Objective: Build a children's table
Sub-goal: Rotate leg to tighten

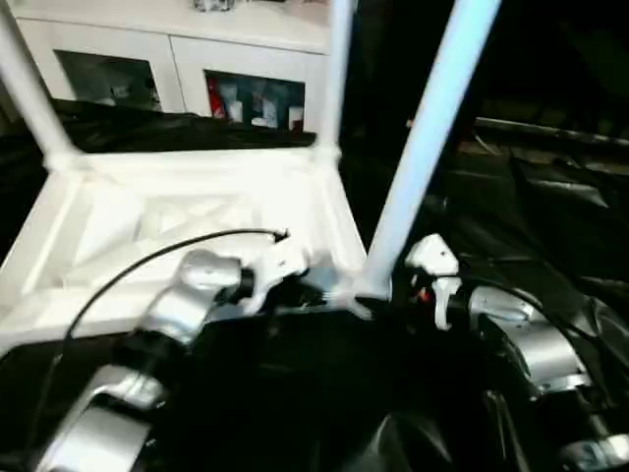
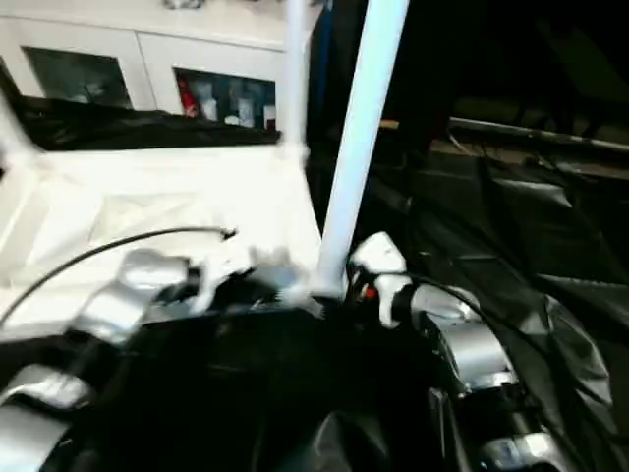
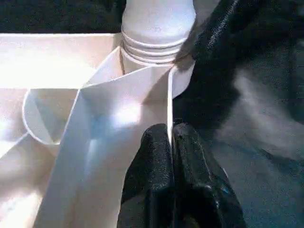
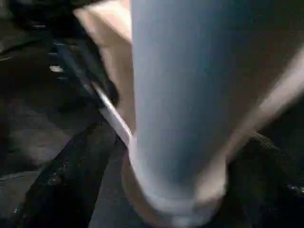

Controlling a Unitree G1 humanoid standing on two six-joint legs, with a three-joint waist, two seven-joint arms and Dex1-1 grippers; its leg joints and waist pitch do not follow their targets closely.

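The tabletop (image 1: 197, 226) lay upside down on black sheeting. Our left gripper (image 3: 172, 142) was clamped on its rim wall beside the near corner socket. The right gripper (image 4: 156, 156) stood wide around the near leg (image 1: 423, 147), not squeezing. We judged: keep the leg plumb, regrip low, turn steadily.

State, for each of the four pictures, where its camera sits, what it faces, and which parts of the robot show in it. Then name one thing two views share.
Left eye: on the head, looking down at the upturned tabletop; both silver forearms show.
Right eye: beside it, same scene, shifted slightly.
Left wrist: along the left gripper, jaws shut on the tabletop's thin edge near a leg's base.
Right wrist: close against the near leg, its base between the right gripper's jaws.
Shared: both wrist views show a leg's base.
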